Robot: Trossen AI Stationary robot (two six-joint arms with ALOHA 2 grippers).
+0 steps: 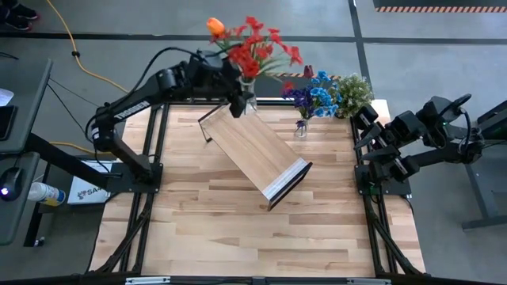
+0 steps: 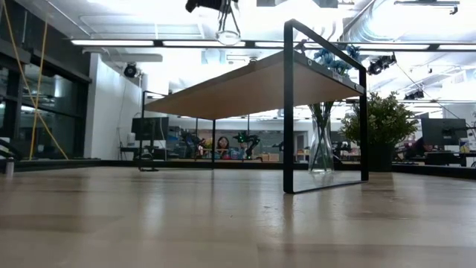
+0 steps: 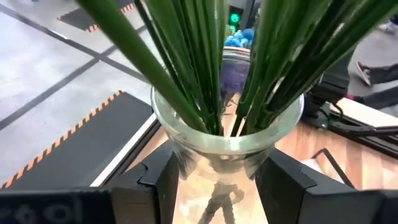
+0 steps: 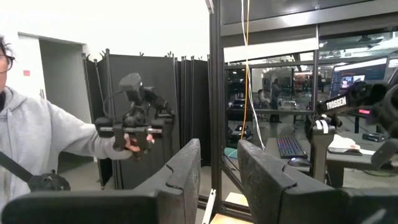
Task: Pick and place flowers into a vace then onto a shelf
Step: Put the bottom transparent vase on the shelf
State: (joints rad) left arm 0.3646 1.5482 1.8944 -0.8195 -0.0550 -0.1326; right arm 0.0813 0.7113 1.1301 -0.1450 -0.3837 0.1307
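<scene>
Overhead, the left pincer (image 1: 242,99) grips a clear glass vase (image 1: 248,93) packed with red and orange flowers (image 1: 253,43), its two dark fingers (image 3: 152,186) pressed against either side of the glass just below the rim. The vase hangs above the far end of the shelf (image 1: 253,150), a light-wood board on a dark metal frame that lies slantwise across the middle of the table (image 1: 238,229) (its white-edged end points toward the near right). Behind the shelf's right side stands a second glass vase (image 1: 301,127) holding blue and purple flowers (image 1: 313,95), with a bushy pale-green potted plant (image 1: 354,91) just beside it. At the table's right edge the right pincer (image 1: 366,131) waits, fingers narrowly parted and holding nothing.
</scene>
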